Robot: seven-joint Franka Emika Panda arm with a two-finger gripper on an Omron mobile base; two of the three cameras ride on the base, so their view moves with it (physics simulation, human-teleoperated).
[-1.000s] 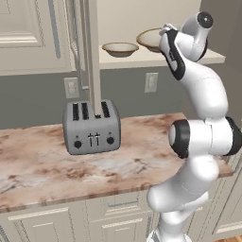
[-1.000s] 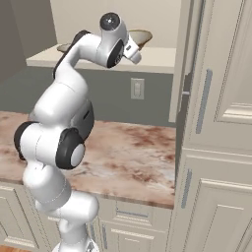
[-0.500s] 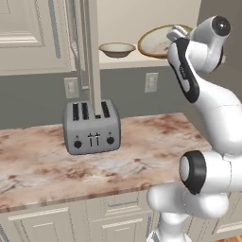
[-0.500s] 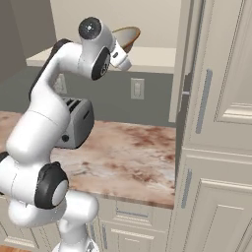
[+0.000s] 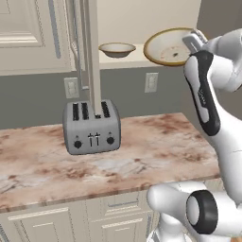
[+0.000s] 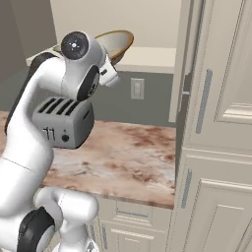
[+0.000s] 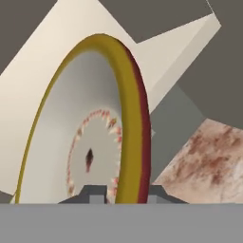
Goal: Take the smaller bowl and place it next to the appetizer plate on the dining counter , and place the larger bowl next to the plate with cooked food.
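Note:
The larger bowl (image 5: 169,46), cream with a brown-gold rim, is tipped up on edge just above the beige ledge (image 5: 137,60). My gripper (image 5: 189,40) is shut on its right rim. In the hand view the rim of the larger bowl (image 7: 124,118) runs up from between my fingertips, and my gripper (image 7: 126,193) straddles it. From the right, the larger bowl (image 6: 117,42) shows behind my hand (image 6: 111,66). The smaller bowl (image 5: 116,48) sits flat on the ledge, to the left. The dining counter and both plates are out of view.
A grey toaster (image 5: 92,128) stands on the marbled worktop (image 5: 156,146) below the ledge. A narrow upright panel hangs in front of it. Tall cream cabinets (image 6: 221,123) close the right side. Two wall outlets (image 5: 151,81) sit on the grey backsplash.
The larger bowl has gone from lying flat on the ledge to tipped up on edge. My jaws have closed on its rim, and my upper arm has swung down.

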